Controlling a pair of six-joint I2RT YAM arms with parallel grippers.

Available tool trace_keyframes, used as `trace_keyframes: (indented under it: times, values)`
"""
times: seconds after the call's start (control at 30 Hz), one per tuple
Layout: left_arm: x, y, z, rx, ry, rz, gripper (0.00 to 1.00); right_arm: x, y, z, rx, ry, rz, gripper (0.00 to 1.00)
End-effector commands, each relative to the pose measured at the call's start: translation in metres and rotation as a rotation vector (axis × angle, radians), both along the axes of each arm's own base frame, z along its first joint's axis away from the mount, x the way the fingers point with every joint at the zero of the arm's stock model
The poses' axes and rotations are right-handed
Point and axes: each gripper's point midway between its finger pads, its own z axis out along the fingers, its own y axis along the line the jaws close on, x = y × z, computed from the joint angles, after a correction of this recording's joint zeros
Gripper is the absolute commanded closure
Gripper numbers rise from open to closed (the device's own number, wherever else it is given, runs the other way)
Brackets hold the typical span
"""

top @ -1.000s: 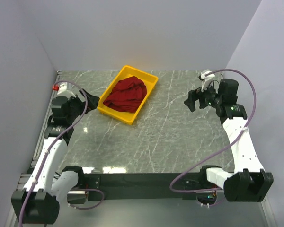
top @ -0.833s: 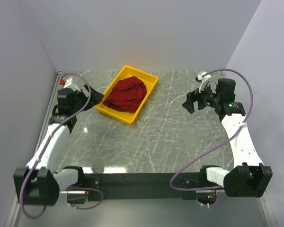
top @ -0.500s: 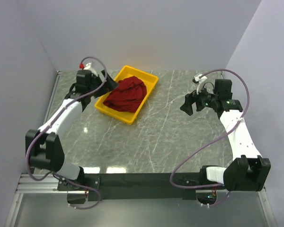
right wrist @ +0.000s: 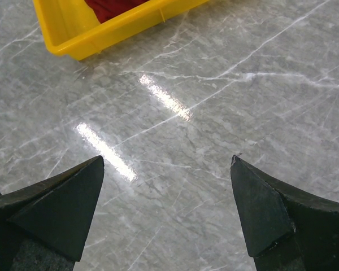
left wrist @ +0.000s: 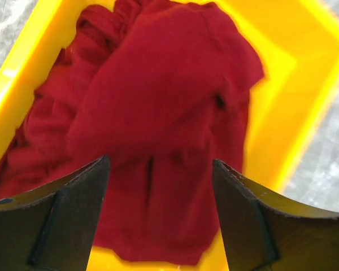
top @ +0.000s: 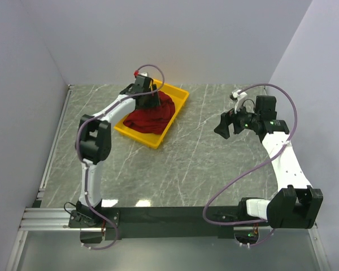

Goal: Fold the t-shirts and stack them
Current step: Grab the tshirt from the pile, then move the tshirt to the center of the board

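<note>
A crumpled dark red t-shirt (top: pixel 153 114) (left wrist: pixel 158 113) fills a yellow tray (top: pixel 145 137) at the back left of the marble table. My left gripper (top: pixel 151 101) (left wrist: pixel 161 169) hangs over the far part of the shirt, jaws apart, with the red cloth showing between the fingers and nothing gripped. My right gripper (top: pixel 224 125) (right wrist: pixel 166 169) hovers over bare marble at the right, wide open and holding nothing. The yellow tray's near corner (right wrist: pixel 68 34) shows at the top left of the right wrist view.
Pale walls close in the table on the left, back and right. The marble top (top: pixel 203 164) stretches between the tray and the right arm. A black rail (top: pixel 158 214) runs along the near edge, with cables looping from both arms.
My left arm has swung from the table's left edge across to the tray and now reaches over the shirt; its jaws have narrowed a little. The right gripper shifted slightly left.
</note>
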Motion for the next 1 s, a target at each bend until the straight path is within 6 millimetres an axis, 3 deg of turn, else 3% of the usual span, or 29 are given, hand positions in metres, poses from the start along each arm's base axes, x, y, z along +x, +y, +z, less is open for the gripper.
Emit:
trace_keyframes:
  times: [0.0, 0.03, 0.07, 0.1, 0.2, 0.3, 0.33, 0.37, 0.43, 0.47, 0.5, 0.57, 0.6, 0.67, 0.7, 0.77, 0.8, 0.97]
  values:
    - [0.016, 0.003, 0.004, 0.123, 0.002, 0.002, 0.23, 0.001, 0.001, 0.013, 0.012, -0.058, -0.004, 0.01]
    - [0.017, 0.001, -0.015, 0.155, 0.035, -0.007, 0.24, 0.001, 0.001, 0.013, 0.012, -0.055, -0.004, 0.01]
    - [0.02, -0.002, -0.014, 0.168, 0.031, -0.01, 0.25, 0.001, 0.001, 0.013, 0.011, -0.057, -0.005, 0.01]
    - [0.018, 0.0, -0.032, 0.204, 0.067, -0.007, 0.26, 0.001, 0.001, 0.011, 0.009, -0.055, -0.008, 0.01]
    - [0.017, 0.0, -0.05, 0.245, 0.093, -0.018, 0.37, 0.0, 0.0, 0.01, 0.014, -0.05, -0.013, 0.01]
    - [0.015, -0.002, -0.056, 0.253, 0.093, -0.038, 0.55, -0.002, 0.001, 0.009, 0.017, -0.046, -0.014, 0.02]
    - [0.018, -0.004, -0.051, 0.245, 0.073, -0.048, 0.71, -0.002, 0.001, 0.009, 0.018, -0.045, -0.015, 0.02]
    - [0.016, -0.005, -0.051, 0.243, 0.064, -0.056, 0.78, -0.002, 0.0, 0.009, 0.019, -0.046, -0.017, 0.02]
    - [0.018, -0.009, -0.022, 0.212, 0.0, -0.066, 1.0, -0.003, 0.0, 0.012, 0.018, -0.053, -0.016, 0.02]
    - [0.021, -0.012, -0.01, 0.192, -0.041, -0.069, 1.0, -0.002, -0.002, 0.013, 0.017, -0.056, -0.024, 0.02]
    - [0.022, -0.013, 0.019, 0.165, -0.096, -0.071, 1.0, -0.002, -0.003, 0.015, 0.016, -0.059, -0.028, 0.02]
    - [0.026, -0.02, 0.053, 0.113, -0.182, -0.086, 1.0, -0.001, -0.004, 0.024, 0.018, -0.075, -0.033, 0.02]
    - [0.024, -0.022, 0.087, 0.08, -0.25, -0.089, 1.0, 0.0, -0.008, 0.027, 0.016, -0.082, -0.044, 0.02]
    - [0.021, -0.029, 0.13, 0.013, -0.335, -0.107, 1.0, 0.001, -0.013, 0.04, 0.015, -0.117, -0.059, 0.02]
    - [0.018, -0.031, 0.17, -0.034, -0.422, -0.107, 1.0, 0.002, -0.018, 0.045, 0.018, -0.129, -0.079, 0.02]
    - [0.01, -0.04, 0.215, -0.111, -0.512, -0.128, 1.0, 0.003, -0.024, 0.057, 0.021, -0.161, -0.097, 0.02]
    - [0.002, -0.046, 0.249, -0.166, -0.586, -0.155, 1.0, 0.005, -0.03, 0.062, 0.024, -0.171, -0.121, 0.02]
    - [-0.036, -0.079, 0.356, -0.363, -0.785, -0.258, 1.0, 0.007, -0.046, 0.087, 0.046, -0.231, -0.183, 0.02]
